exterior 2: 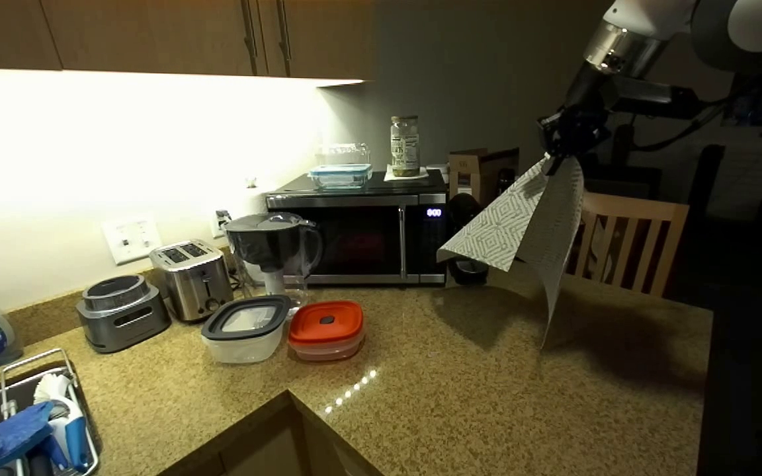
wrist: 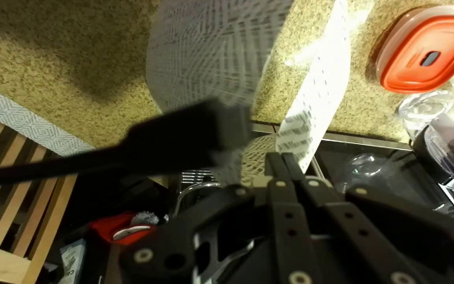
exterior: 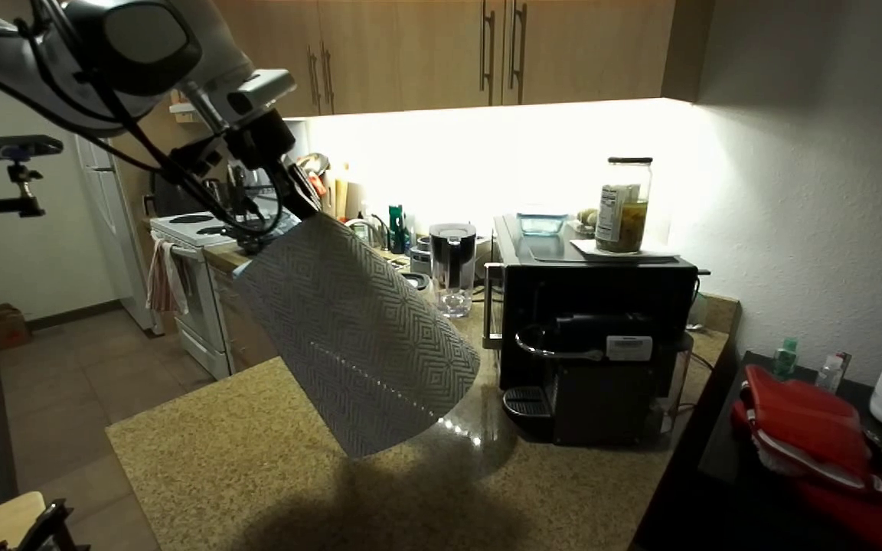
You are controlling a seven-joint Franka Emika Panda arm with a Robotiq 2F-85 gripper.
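Claw [wrist: 281, 159] clamped on the upper edge of a gray patterned mat [exterior: 357, 337], which hangs curled over the speckled desk [exterior 2: 487, 410]; the arm [exterior: 142, 61] reaches in from high up and angles downward; a microwave [exterior 2: 354, 231], a pitcher [exterior 2: 268, 244], a toaster [exterior 2: 189, 281] and a red-lidded container [exterior 2: 326, 330] stand on the desk; wooden cabinets [exterior: 410, 53] hang above, and 1 slatted chair [exterior 2: 639, 206] stands beyond its edge.
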